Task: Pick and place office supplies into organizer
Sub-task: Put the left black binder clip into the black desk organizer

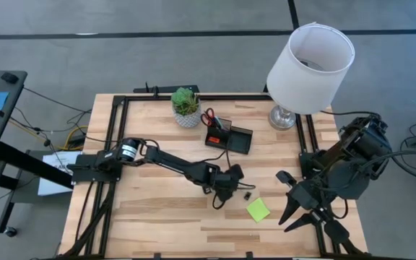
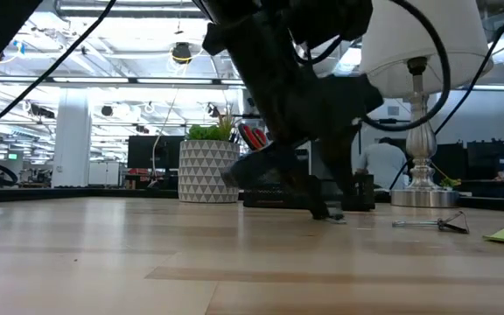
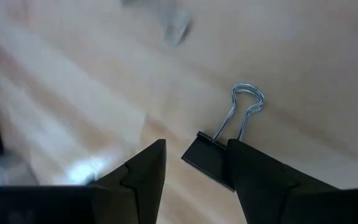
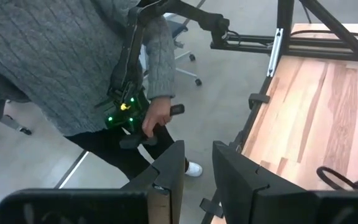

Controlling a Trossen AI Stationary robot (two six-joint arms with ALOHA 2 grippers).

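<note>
- High view: I see the organizer [image 1: 231, 137] at the back of the table beside the plant pot [image 1: 186, 108], w/ the scissors [image 1: 208, 118] already standing in it. The sticky-note pad [image 1: 258, 209] and a tiny black clip [image 1: 247, 195] are on the bare wood in front, so part done, more to go. My left gripper [image 1: 222, 192] is low over the wood just beside that clip. Right gripper [image 1: 298, 209] waits near the table's right edge.
- Low view: shows what the top cam can't, i.e. the left arm is right down at table level. Another clip [image 2: 431, 224] lies flat on the wood, and the pad's edge is at far right.
- Left wrist view: only here do I get the fingers [image 3: 145, 171]: standing apart, empty, w/ a binder clip [image 3: 219, 149] between them, up against one finger. Not gripped yet, I judge.
- Right wrist view: right fingers narrow, nothing between them, aimed off the table edge at a person in a grey sweater [image 4: 73, 62]. No supplies here.
</note>
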